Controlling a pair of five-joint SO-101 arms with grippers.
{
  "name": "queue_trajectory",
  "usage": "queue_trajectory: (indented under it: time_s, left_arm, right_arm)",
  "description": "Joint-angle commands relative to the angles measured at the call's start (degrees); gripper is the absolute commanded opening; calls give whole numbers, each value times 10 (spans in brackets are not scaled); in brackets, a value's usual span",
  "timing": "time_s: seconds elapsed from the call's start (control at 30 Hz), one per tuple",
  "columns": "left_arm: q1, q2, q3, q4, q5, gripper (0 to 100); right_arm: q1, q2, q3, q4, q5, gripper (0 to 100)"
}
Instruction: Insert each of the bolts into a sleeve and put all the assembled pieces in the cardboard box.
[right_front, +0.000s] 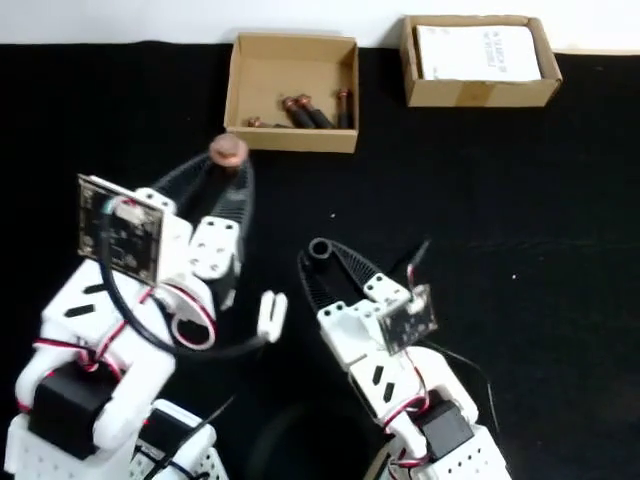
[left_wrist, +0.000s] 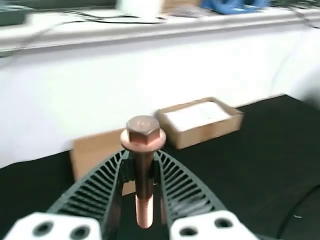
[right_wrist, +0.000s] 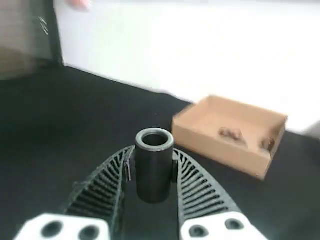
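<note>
1. Left gripper (right_front: 228, 166): located at the left of the black table (right_front: 520, 260), just in front of the near-left corner of the cardboard box (right_front: 290, 141).
   - Both fingers are clamped on a copper-coloured bolt (right_front: 228, 150).
   - In the left wrist view, the left gripper (left_wrist: 143, 162) grips the bolt (left_wrist: 143, 175) by its shank, directly below the flange.
   - The bolt stands upright. Its hexagonal head sits above the fingertips (left_wrist: 120, 159). Its threaded end hangs down below the ribbed fingers, towards the table.

2. Cardboard box: located at the far edge of the table, open side up.
   - Several assembled pieces (right_front: 312, 110) lie inside, close to the near wall.
   - Each piece is a copper bolt in a dark sleeve.

3. Right gripper (right_front: 320, 256): located near the middle of the table, well apart from the cardboard box.
   - In the right wrist view, the right gripper (right_wrist: 154, 162) has both fingers pressed against opposite sides of a dark sleeve (right_wrist: 154, 172).
   - The sleeve stands upright with its open bore facing up. Its rim projects above the fingertips.
   - The sleeve does not touch the table.

4. Second box (right_front: 480, 93): located at the far right. It holds a white printed sheet (right_front: 478, 52).
</note>
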Motion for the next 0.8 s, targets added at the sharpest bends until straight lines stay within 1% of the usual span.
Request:
queue_trajectory:
  time_s: [0.0,0.03,0.1,0.23,0.33,0.4,0.53,0.6,0.77]
  left_arm:
    - [67,17,-2,-15,36,9]
    - [76,32,-2,-15,41,9]
    - [87,62,-4,-15,41,9]
    - [121,95,-26,-40,43,9]
    - [132,106,-56,-39,43,9]
    - [135,106,-64,-19,43,9]
    - [131,107,-58,16,44,9]
    - [127,109,-35,27,44,9]
    - [105,109,37,-12,44,9]
  right_arm:
    - [-15,-11,68,-17,5,8]
    - [-18,-10,68,-17,2,8]
    - [-20,-7,68,-16,-28,8]
    - [-19,-6,68,-13,-75,8]
    - [-19,-6,68,7,-77,8]
    - [-19,-6,68,18,-78,8]
    - [-18,-7,68,23,-78,8]
    - [-18,-7,68,23,-78,8]
    - [-18,-7,68,23,-78,8]
